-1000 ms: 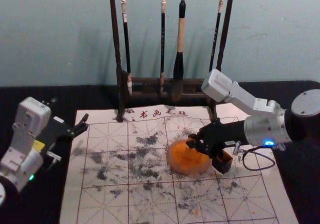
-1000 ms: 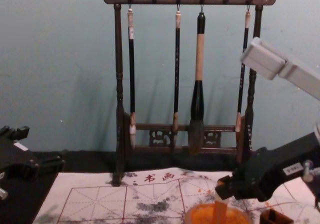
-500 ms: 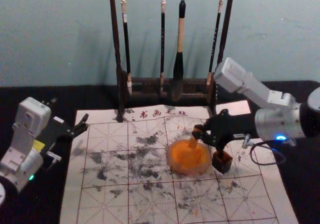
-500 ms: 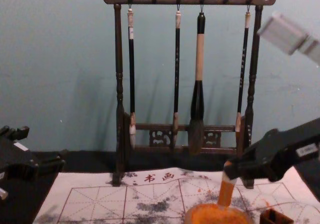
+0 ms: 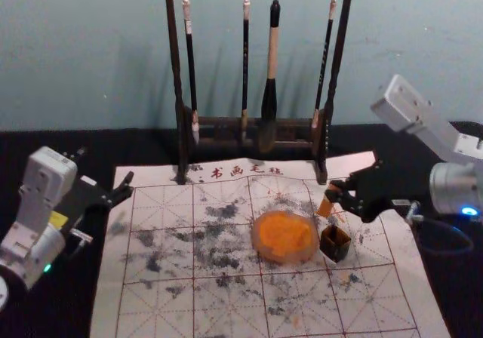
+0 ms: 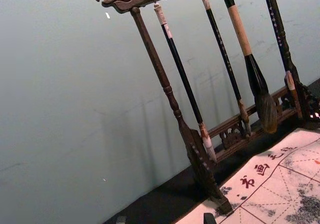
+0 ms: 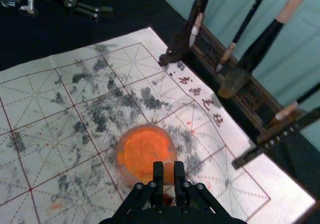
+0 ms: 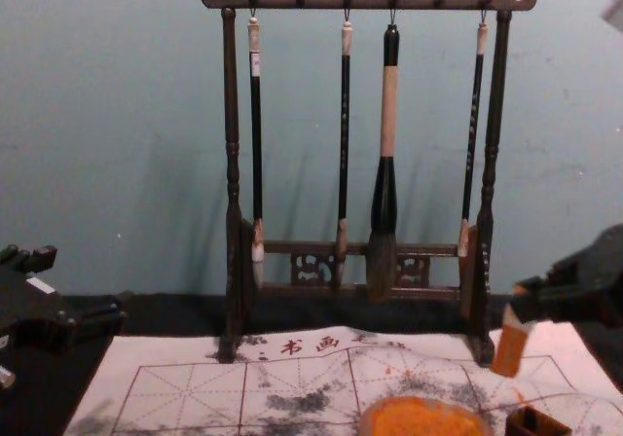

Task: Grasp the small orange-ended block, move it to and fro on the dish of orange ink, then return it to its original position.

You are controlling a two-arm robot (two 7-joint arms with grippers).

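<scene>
The right gripper [image 5: 334,193] is grasping the orange-ended block [image 5: 326,207] in its jaws, tilted above the calligraphy mat [image 5: 162,309], to the right of the orange ink dish [image 5: 260,251]. The left gripper [image 5: 130,186] is parked at left, jaws released.

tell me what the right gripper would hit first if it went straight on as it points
Likely the gridded calligraphy mat: the right gripper points to the robot's left and slightly down, seemingly passing above the orange ink dish, though height is unclear.

The right gripper [image 5: 333,194] pinches the block [image 7: 168,173] near the dish [image 7: 120,157].
</scene>
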